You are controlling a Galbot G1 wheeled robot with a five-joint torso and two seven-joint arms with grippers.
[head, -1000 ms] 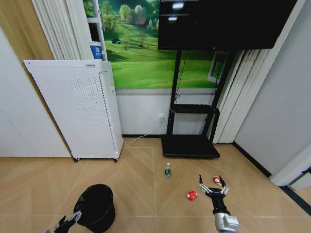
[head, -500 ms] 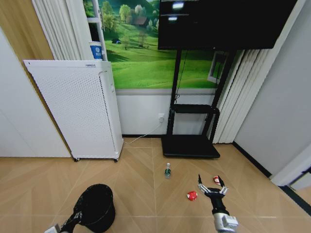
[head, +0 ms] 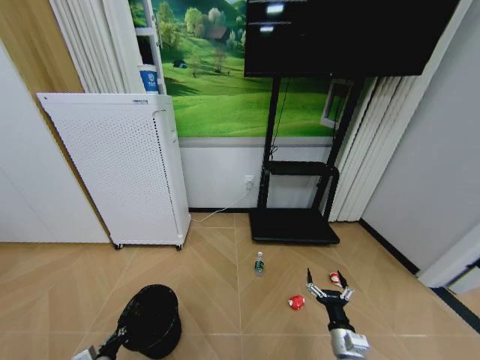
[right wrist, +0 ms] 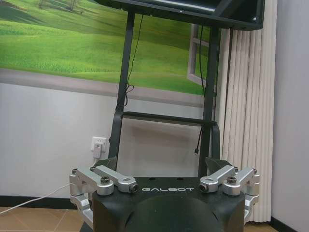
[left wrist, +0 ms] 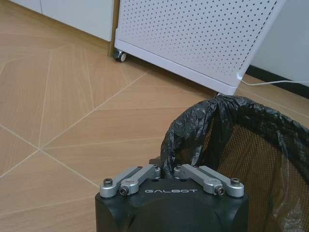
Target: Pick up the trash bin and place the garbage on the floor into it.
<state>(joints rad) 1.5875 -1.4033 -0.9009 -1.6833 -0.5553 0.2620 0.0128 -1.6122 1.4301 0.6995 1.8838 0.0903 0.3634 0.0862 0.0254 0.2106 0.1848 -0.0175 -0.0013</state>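
- While I watch head cam: trash bin sits low left on the floor; left gripper has moved onto its rim since 1 s ago.
- Left wrist cam: jaws pinched on bin's bag rim; lift slow, keep it upright.
- Right wrist cam: right gripper jaws wide apart, waiting near the garbage.

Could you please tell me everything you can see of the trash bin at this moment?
The trash bin is a small round black wire-mesh basket lined with a crinkled black plastic bag folded over its rim. It looks tipped a little on the wood-look floor, in front of the white perforated appliance. The left gripper is shut on its near rim, pinching bag and mesh. Inside, the mesh shows orange-brown against the floor.
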